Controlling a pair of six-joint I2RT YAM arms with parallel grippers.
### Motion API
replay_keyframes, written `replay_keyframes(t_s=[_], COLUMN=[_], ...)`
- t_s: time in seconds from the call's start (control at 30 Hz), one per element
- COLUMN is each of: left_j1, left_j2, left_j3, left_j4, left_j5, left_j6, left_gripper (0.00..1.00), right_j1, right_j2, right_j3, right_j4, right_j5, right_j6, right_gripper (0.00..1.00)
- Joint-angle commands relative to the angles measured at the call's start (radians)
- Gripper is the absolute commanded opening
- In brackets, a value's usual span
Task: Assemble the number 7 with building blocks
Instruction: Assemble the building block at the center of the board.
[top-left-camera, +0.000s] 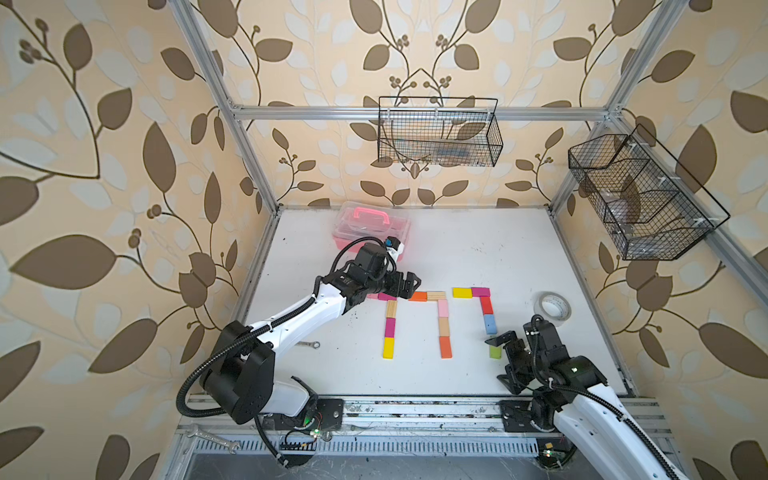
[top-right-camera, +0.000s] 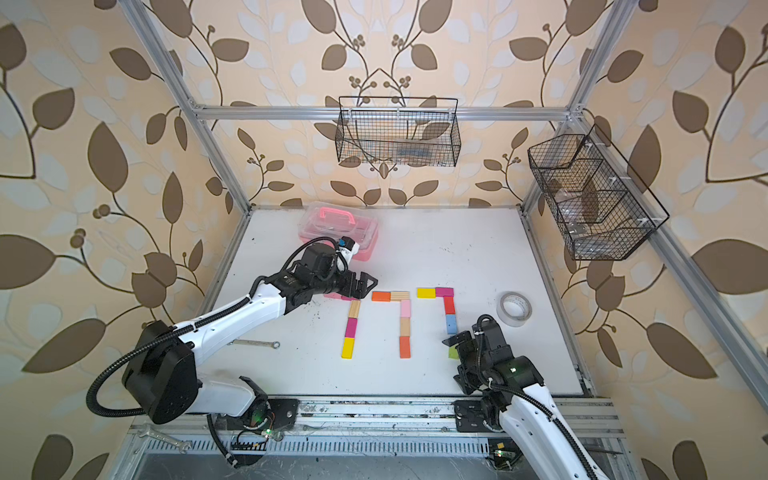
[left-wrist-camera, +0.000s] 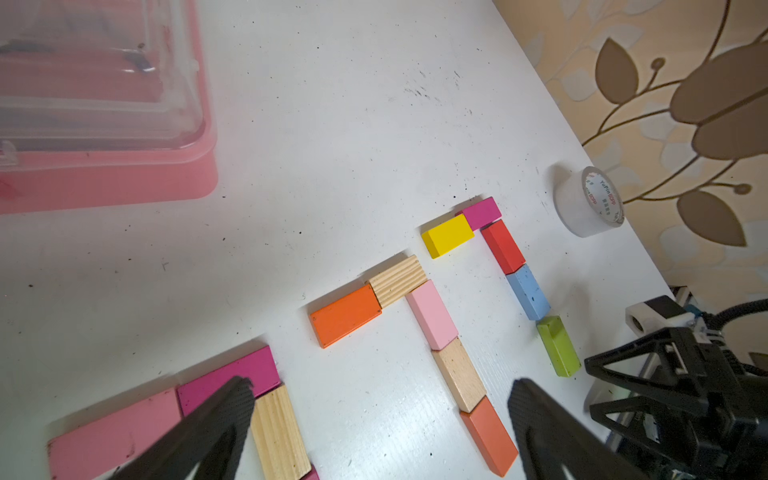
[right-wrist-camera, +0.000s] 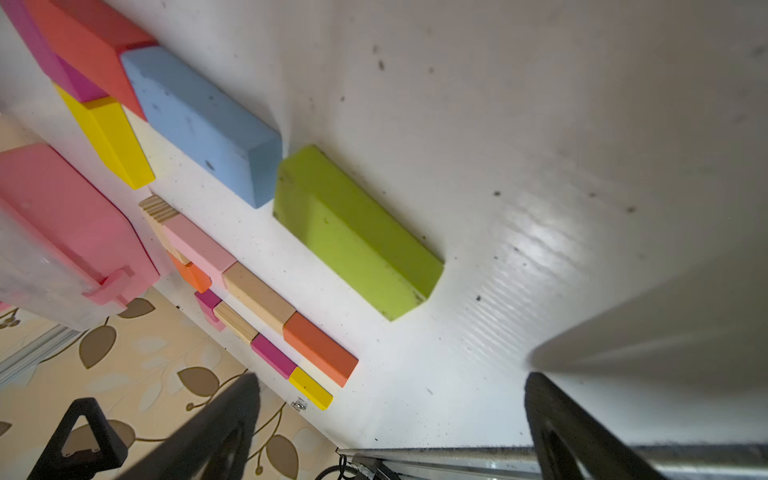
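Right arm's fingers (right-wrist-camera: 557, 424) are hanging spread wide, gripping nothing, near the counter's (top-left-camera: 457, 249) front edge, beside a lime-green wooden block (right-wrist-camera: 357, 237) closing the rightmost number 7's (top-left-camera: 486, 305) stem. Left arm's fingers (left-wrist-camera: 216, 419) are hovering spread over the leftmost figure's magenta corner block (left-wrist-camera: 257, 365). All three figures are lying mid-counter.

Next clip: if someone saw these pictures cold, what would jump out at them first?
Three bright 7s of building blocks lie in a row on the white table, plain in both top views. The left gripper, fingers open, hovers over the top bar of the leftmost 7, while the right gripper, also open, sits by the green block ending the rightmost stem. A pink case lies at the far side.
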Motion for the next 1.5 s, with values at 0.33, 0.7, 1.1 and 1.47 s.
replay_keyframes(t_s=[0.33,0.7,1.1,1.47], left_j1=[-0.003,-0.002,-0.002,-0.002], left_j2=[-0.005,-0.007,0.001,0.008], left_j3=[0.008,0.006,0.011,0.019], left_j4=[0.032,0.033,0.034,0.035], left_j5=[0.022,0.022,0.025,0.03], left_j6=[-0.013,-0.016,-0.018,-0.022], left_gripper=[0.99,0.99,0.99,0.99], right_j1=[0.0,0.003,0.003,-0.034], right_j2=[-0.043,-0.042,-0.043,-0.06], right_j3=[-0.057,-0.085,-0.098,-0.112], right_j4=[-0.02,0.007,0.013,0.025], right_j5=[0.014,0.011,0.008,0.021], right_j6=[0.114,0.119,0.122,0.116], right_gripper=[1.0,1.0,1.0,1.0])
